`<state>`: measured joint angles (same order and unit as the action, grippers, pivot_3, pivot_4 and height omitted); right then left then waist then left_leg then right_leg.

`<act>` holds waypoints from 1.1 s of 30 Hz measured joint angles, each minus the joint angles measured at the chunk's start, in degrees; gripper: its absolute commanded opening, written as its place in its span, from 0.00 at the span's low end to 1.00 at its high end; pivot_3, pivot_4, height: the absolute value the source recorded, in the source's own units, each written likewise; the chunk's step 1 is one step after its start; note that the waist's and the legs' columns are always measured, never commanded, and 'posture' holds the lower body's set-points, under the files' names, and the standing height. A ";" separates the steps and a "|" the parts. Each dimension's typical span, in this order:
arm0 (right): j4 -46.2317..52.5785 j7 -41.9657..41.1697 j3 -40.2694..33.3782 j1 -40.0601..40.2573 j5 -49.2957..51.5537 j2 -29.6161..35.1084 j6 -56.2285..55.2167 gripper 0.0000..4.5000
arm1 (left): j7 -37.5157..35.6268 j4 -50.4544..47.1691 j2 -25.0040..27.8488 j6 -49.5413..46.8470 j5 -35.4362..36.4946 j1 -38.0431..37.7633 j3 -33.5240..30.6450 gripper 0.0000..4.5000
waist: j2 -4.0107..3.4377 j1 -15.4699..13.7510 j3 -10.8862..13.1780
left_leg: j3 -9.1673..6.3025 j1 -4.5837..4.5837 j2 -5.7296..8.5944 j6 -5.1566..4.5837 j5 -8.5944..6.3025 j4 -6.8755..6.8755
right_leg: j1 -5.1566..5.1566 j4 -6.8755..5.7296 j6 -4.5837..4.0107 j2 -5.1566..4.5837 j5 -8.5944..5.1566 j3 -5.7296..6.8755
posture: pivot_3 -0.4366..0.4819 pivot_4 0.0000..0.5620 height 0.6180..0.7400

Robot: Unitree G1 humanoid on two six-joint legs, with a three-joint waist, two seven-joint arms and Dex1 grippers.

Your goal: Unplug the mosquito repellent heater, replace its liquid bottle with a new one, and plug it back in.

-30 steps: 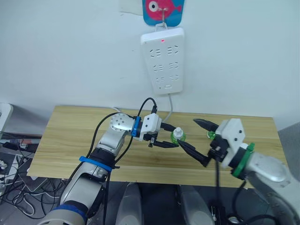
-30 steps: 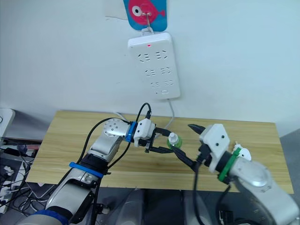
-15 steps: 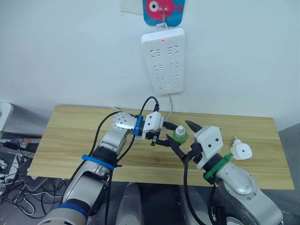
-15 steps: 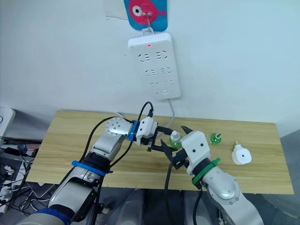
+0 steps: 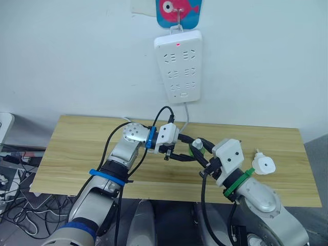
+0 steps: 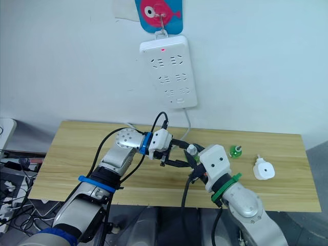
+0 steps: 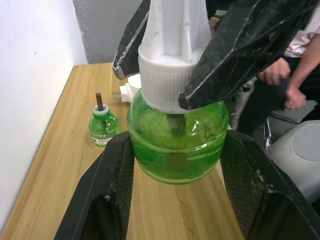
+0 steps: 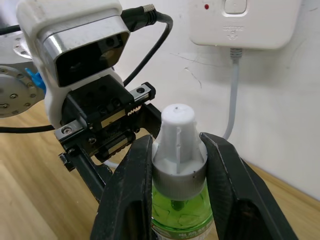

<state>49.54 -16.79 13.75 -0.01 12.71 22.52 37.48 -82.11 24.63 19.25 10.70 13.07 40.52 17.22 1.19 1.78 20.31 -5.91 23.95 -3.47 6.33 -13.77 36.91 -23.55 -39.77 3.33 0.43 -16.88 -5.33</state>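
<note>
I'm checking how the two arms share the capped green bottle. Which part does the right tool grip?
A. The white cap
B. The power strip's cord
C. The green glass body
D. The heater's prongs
A: in the right wrist view the right tool has its fingers pressed on either side of the white cap, while the left tool clasps the green bottle body.

1. A white power strip (image 5: 179, 65) hangs on the wall at upper centre, a red light lit near its top.
2. A blue hanger with a pink fish (image 5: 178, 11) sits above it at the top edge.
3. A white cord (image 5: 185, 116) drops from the strip to the wooden surface (image 5: 77, 148).
4. Tangled cables (image 5: 13, 192) lie on the floor at lower left.
5. A person's hand (image 7: 274, 71) shows at the right edge of the left wrist view.
</note>
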 measured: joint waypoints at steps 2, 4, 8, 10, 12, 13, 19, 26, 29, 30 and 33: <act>-1.94 -5.52 -2.84 -2.51 3.81 3.03 -0.03 0.24 | -0.48 -0.06 0.09 0.26 0.11 -0.13 -0.08 0.48 | 0.00 -0.01 0.00 | -0.01 -0.01 0.00 -0.01 0.00 -0.02 | 0.00 0.00 0.00 0.01 0.00 0.01 | 0.50 0.62 1.00; -4.98 -12.03 -5.85 -5.72 8.61 5.77 0.02 0.24 | -1.13 -0.42 0.31 0.56 0.53 -0.44 -0.31 0.48 | 0.00 -0.01 0.00 | 0.00 -0.01 0.00 -0.01 -0.01 -0.01 | 0.01 0.01 0.00 0.01 0.00 0.01 | 0.51 0.62 1.00; -12.77 -25.86 -8.47 -13.84 15.01 11.70 -1.62 0.24 | -1.98 -2.62 1.09 0.48 1.68 -1.15 -0.73 0.48 | -0.01 -0.05 0.01 | -0.01 -0.03 0.00 -0.02 -0.01 -0.03 | 0.02 0.00 -0.01 0.01 0.01 0.02 | 0.53 0.61 1.00; -17.31 -33.89 -7.68 -17.33 15.61 14.10 -4.83 0.24 | -2.63 -4.42 1.60 -0.06 2.37 -2.07 -0.69 0.48 | -0.01 -0.08 0.01 | 0.01 -0.02 0.00 -0.03 -0.01 -0.01 | 0.02 0.02 -0.01 0.00 0.01 0.02 | 0.56 0.58 1.00; -21.86 -42.40 -5.92 -20.49 15.58 15.75 -9.01 0.24 | -3.94 -6.71 2.21 -0.48 2.70 -3.17 -0.32 0.48 | -0.01 -0.19 0.01 | 0.00 -0.02 0.00 -0.03 -0.01 0.00 | 0.03 0.03 -0.01 -0.01 0.01 0.04 | 0.56 0.58 1.00; -22.81 -44.10 -5.48 -21.10 15.58 15.92 -9.84 0.24 | -4.24 -7.13 2.35 -0.55 2.76 -3.35 -0.22 0.48 | -0.01 -0.23 0.01 | -0.01 -0.02 0.00 -0.02 -0.01 0.00 | 0.03 0.03 -0.01 -0.01 0.01 0.05 | 0.56 0.58 1.00; -30.48 -55.02 -2.26 -26.16 15.65 16.09 -13.21 0.24 | -6.00 -9.23 3.12 -2.01 3.13 -4.39 0.87 0.48 | 0.00 -0.38 0.01 | -0.03 -0.01 0.01 -0.01 -0.01 0.03 | 0.03 0.02 -0.01 -0.03 0.01 0.07 | 0.59 0.55 1.00; -29.55 -58.14 -5.64 -24.88 19.11 21.32 -10.77 0.79 | -4.57 -11.41 3.88 -3.14 2.31 -5.43 0.81 0.48 | -0.01 -1.01 0.00 | -0.04 0.01 0.02 0.04 0.02 0.04 | 0.03 0.02 -0.02 -0.06 0.01 0.09 | 0.59 0.51 1.00; -26.01 -57.41 -10.72 -21.50 21.51 25.17 -8.65 1.00 | -4.01 -11.03 3.93 -2.77 2.01 -5.62 0.80 0.48 | 0.00 -1.52 -0.01 | -0.03 0.01 0.04 0.11 0.06 0.03 | 0.03 0.02 -0.02 -0.06 0.02 0.08 | 0.58 0.50 1.00; -23.73 -56.34 -13.21 -18.79 22.49 26.51 -7.85 1.00 | -3.79 -10.84 3.50 -2.65 1.93 -5.41 0.84 0.48 | -0.05 -1.67 -0.04 | -0.03 0.00 0.04 0.11 0.06 0.02 | 0.03 0.03 -0.02 -0.07 0.02 0.09 | 0.57 0.50 1.00; -17.48 -49.60 -19.25 -11.78 23.64 26.85 -4.93 1.00 | -3.48 -10.10 3.47 -2.27 1.75 -5.39 0.74 0.48 | 0.01 -1.83 -0.08 | -0.08 0.04 0.03 0.13 0.07 0.04 | 0.06 0.07 -0.02 -0.07 0.02 0.14 | 0.56 0.50 1.00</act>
<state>32.06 -66.39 -5.50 -11.79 36.35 49.37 32.55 -85.59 14.53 22.72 8.43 14.82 35.13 17.96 1.19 -0.05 20.23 -5.98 23.99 -3.43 6.46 -13.69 36.95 -23.49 -39.69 3.31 0.36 -16.86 -5.19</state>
